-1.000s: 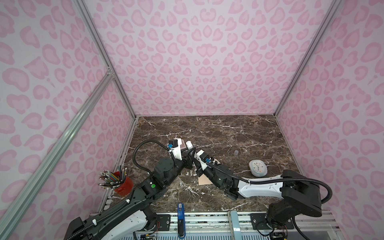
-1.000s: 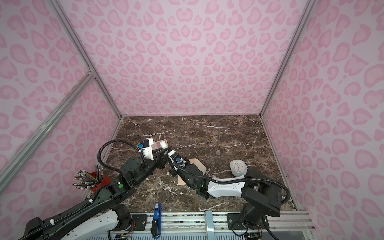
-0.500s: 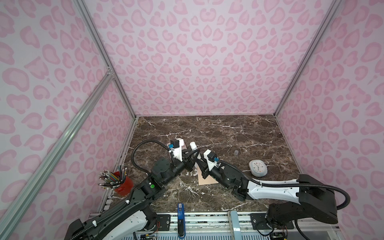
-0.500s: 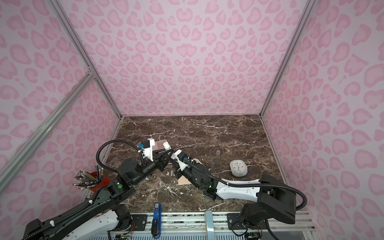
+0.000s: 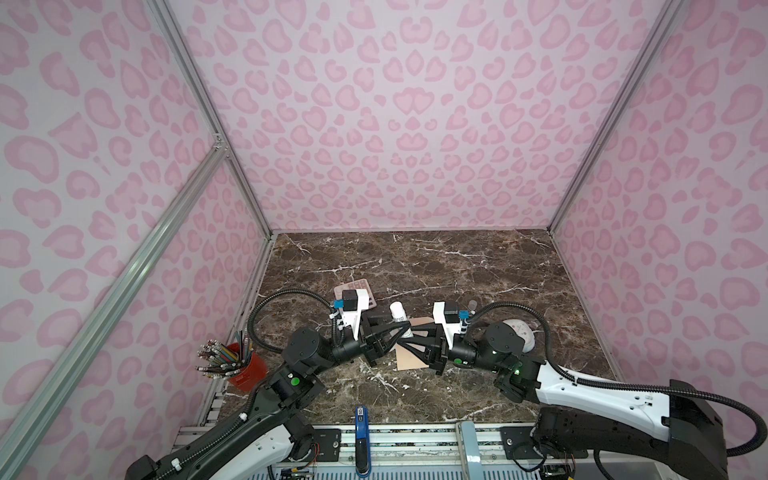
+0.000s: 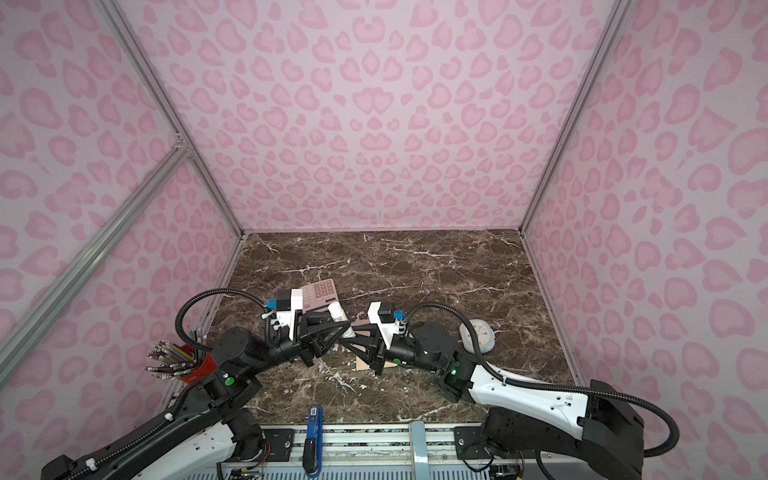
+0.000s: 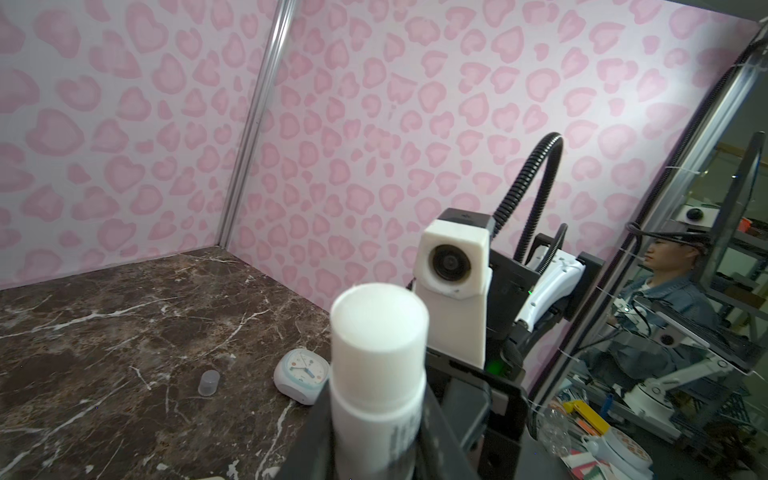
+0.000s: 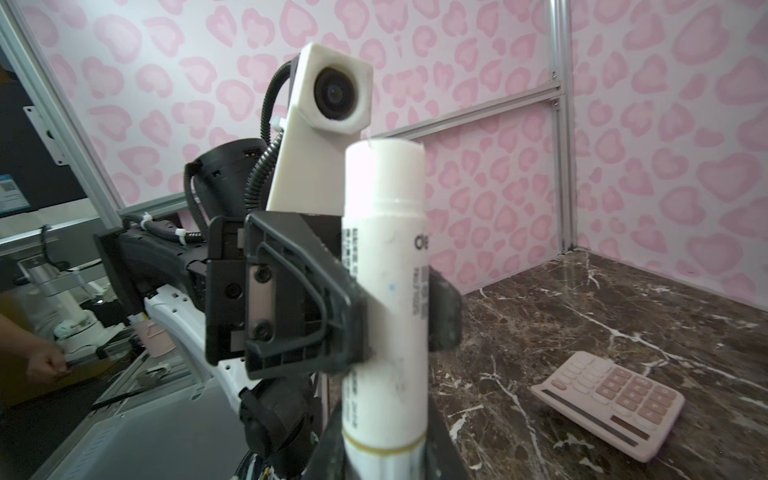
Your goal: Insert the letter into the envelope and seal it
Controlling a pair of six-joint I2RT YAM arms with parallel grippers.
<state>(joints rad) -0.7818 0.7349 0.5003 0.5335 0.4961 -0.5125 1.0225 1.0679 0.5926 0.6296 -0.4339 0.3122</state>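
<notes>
A white glue stick (image 5: 398, 316) stands upright above the marble, held by both grippers from opposite sides. My left gripper (image 5: 405, 328) is shut on its middle, seen close up in the left wrist view as the stick (image 7: 378, 365) between the jaws (image 7: 378, 415). My right gripper (image 5: 405, 341) is shut on its lower end (image 8: 384, 449); that view shows the left gripper's fingers (image 8: 332, 328) clamped higher on the stick (image 8: 384, 270). The peach envelope (image 5: 413, 359) lies flat on the table under both grippers, partly hidden by them. The letter is out of view.
A pink calculator (image 5: 357, 289) lies behind the left wrist. A small white clock (image 5: 519, 332) and a clear cap (image 5: 471, 305) sit to the right. A red cup of pencils (image 5: 245, 370) stands at the front left, a blue tool (image 5: 360, 419) on the front rail.
The right arm has swung out to the right, so the two grippers now face each other. The glue stick has shifted slightly right and toward the front with them.
</notes>
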